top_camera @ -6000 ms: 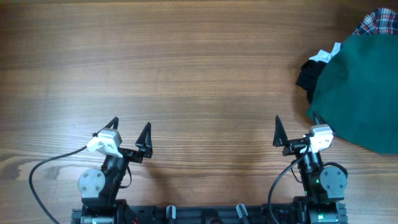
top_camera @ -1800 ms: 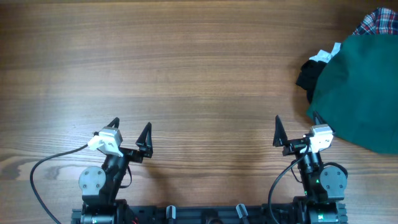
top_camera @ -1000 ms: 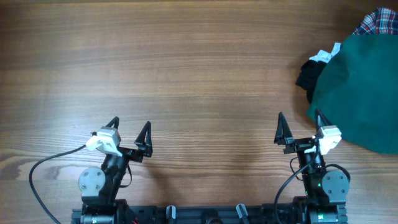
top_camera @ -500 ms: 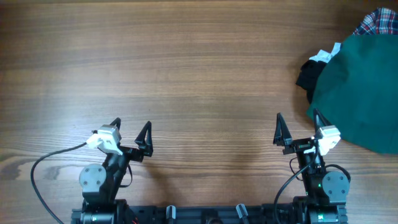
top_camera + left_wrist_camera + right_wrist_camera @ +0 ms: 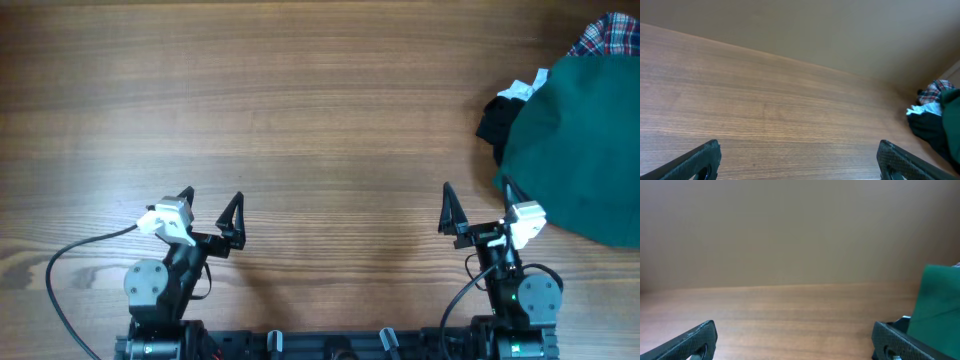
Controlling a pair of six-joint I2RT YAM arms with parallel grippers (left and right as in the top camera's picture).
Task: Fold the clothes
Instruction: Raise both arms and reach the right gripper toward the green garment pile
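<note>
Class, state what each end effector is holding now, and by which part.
Nothing is held. The left end effector and the right end effector both stand open and empty.

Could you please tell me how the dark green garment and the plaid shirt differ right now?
The dark green garment is plain; the plaid shirt is checked red, navy and white. The green garment shows a broad area lying on top; the plaid shirt shows only a small corner beyond it. Both lie together at the right edge of the table.
</note>
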